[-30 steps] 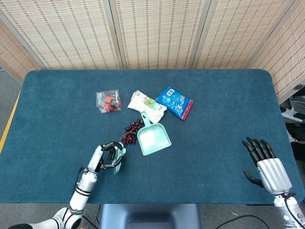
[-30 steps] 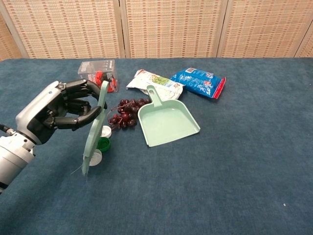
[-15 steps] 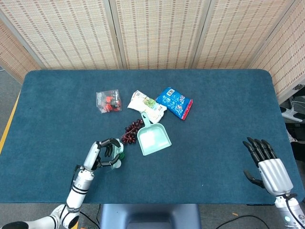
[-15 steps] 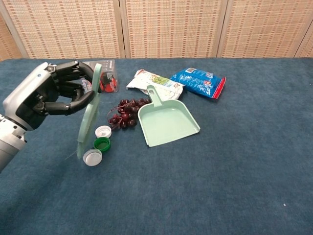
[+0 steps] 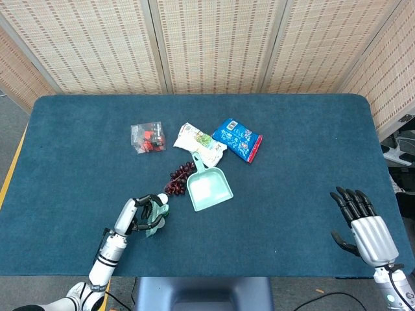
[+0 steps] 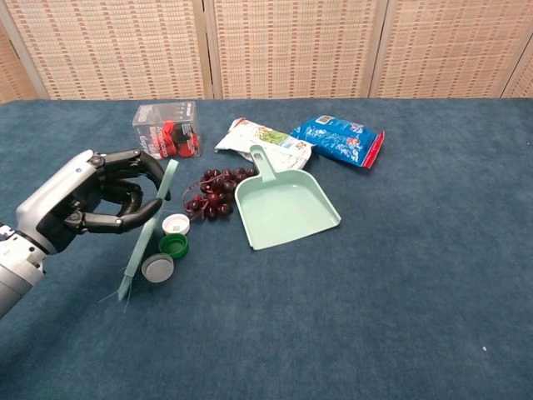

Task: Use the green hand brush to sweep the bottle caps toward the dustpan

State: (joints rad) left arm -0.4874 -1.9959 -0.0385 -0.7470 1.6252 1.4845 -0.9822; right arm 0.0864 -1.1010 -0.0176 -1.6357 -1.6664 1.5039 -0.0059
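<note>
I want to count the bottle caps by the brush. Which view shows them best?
The chest view: three bottle caps, white, green and grey, lie close together beside the green hand brush held by the left robot hand. In the head view that hand hides most of them.

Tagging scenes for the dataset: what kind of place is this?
Probably a lab tabletop setup: blue cloth-covered table, woven folding screens behind it, staged props like the dustpan and snack bags.

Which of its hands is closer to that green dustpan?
Left. The left hand holds the brush just left of the dustpan; the right hand sits far off to its right.
</note>
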